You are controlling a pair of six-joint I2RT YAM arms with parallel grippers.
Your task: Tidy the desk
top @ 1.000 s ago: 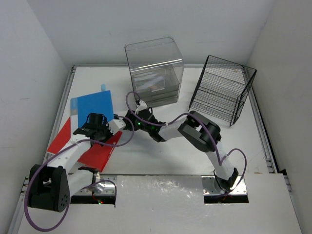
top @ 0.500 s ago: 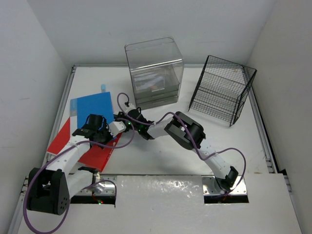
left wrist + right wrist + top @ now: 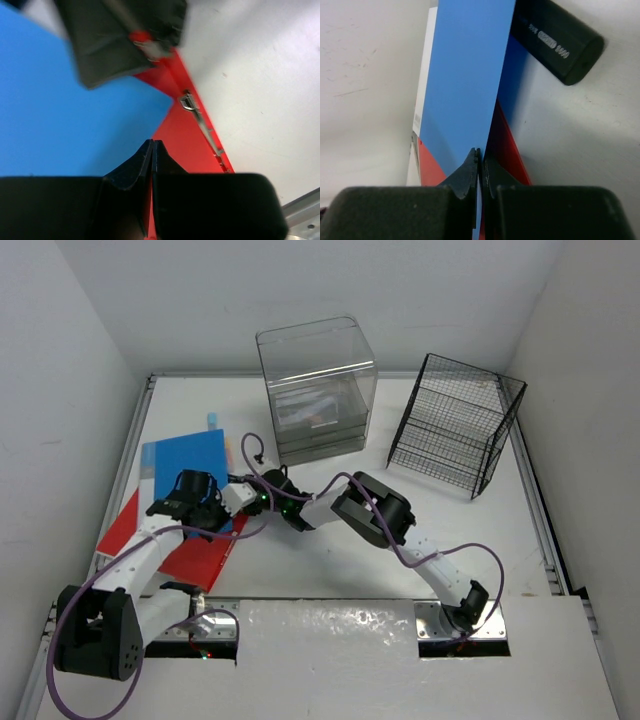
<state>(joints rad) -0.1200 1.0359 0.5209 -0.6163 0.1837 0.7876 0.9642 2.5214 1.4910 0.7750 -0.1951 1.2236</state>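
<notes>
Both my left gripper [image 3: 152, 145] and right gripper [image 3: 479, 152] are shut, the right nipping the blue folder [image 3: 185, 455] lying partly on the red folder [image 3: 120, 530] at the left side of the desk [image 3: 500, 530], so I should lift slowly and not tug.

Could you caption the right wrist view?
Right jaws grip a blue folder by its edge, red folder beneath.

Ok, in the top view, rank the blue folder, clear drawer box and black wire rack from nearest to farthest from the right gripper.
1. blue folder, left side, its edge pinched by the right gripper.
2. clear drawer box, far centre.
3. black wire rack, far right.
</notes>
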